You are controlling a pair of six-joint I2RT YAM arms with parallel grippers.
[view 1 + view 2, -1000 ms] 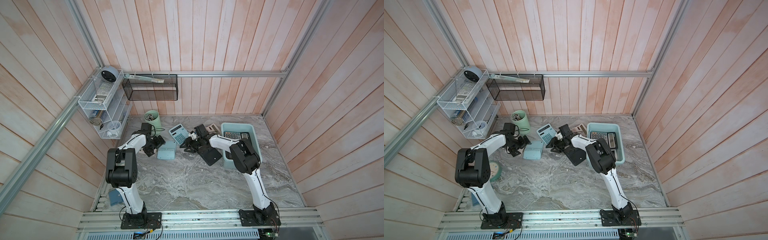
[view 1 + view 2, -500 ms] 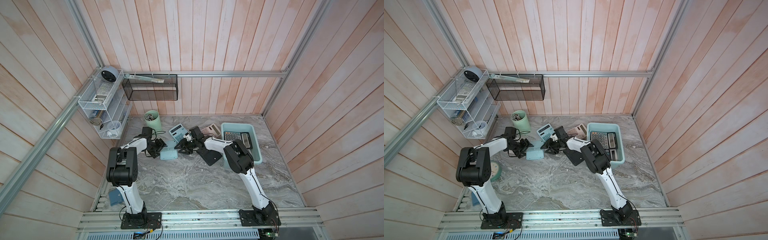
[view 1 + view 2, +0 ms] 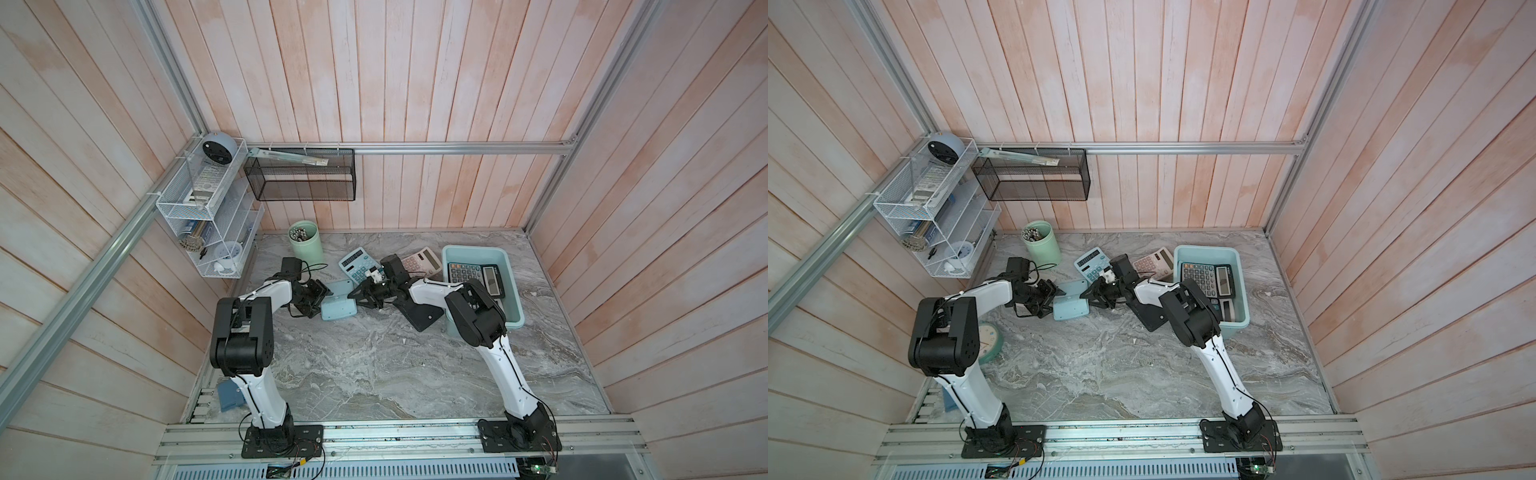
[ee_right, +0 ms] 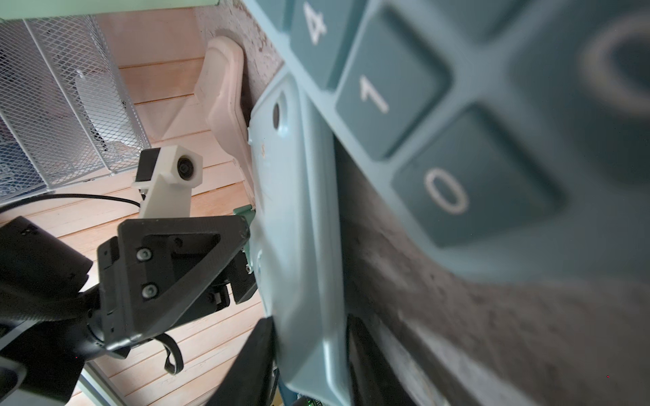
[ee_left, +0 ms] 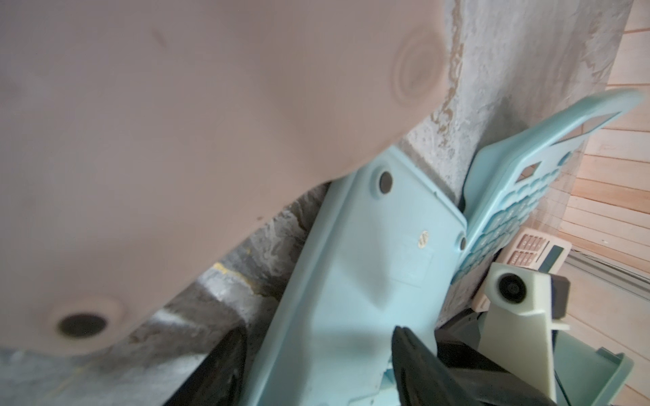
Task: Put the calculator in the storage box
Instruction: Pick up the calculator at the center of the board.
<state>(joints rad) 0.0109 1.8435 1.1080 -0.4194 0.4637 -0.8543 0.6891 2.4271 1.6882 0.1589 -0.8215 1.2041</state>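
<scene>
In both top views, the storage box [image 3: 473, 249] [image 3: 1206, 248] stood on the marbled worktop [image 3: 374, 365] with two dark calculators [image 3: 465, 272] lying inside it. The pale blue calculator [image 3: 338, 309] [image 3: 1071, 309] lay face down on the worktop, well apart from the box on its left. The left tool [image 3: 326, 297] [image 3: 1059, 297] met the end farther from the box. The right tool [image 3: 355, 298] [image 3: 1089, 300] met the end nearer the box. A black calculator [image 3: 419, 316] lay face down between the pale blue one and the box. A pink calculator [image 3: 424, 259] sat just beside the box's far left corner, and a keys-up calculator [image 3: 353, 262] lay beyond it.

In the left wrist view, the left tool's fingers [image 5: 415, 358] stood apart with the pale blue calculator's [image 5: 369, 274] back between them. We could not tell whether they gripped it. A blurred pale pink surface [image 5: 176, 140] filled much of this view.

In the right wrist view, the right tool [image 4: 309, 321] was closed on the pale blue calculator's [image 4: 299, 228] edge, one finger against each face. The left tool [image 4: 244, 253] showed at the opposite end, its fingertips against the calculator.
</scene>
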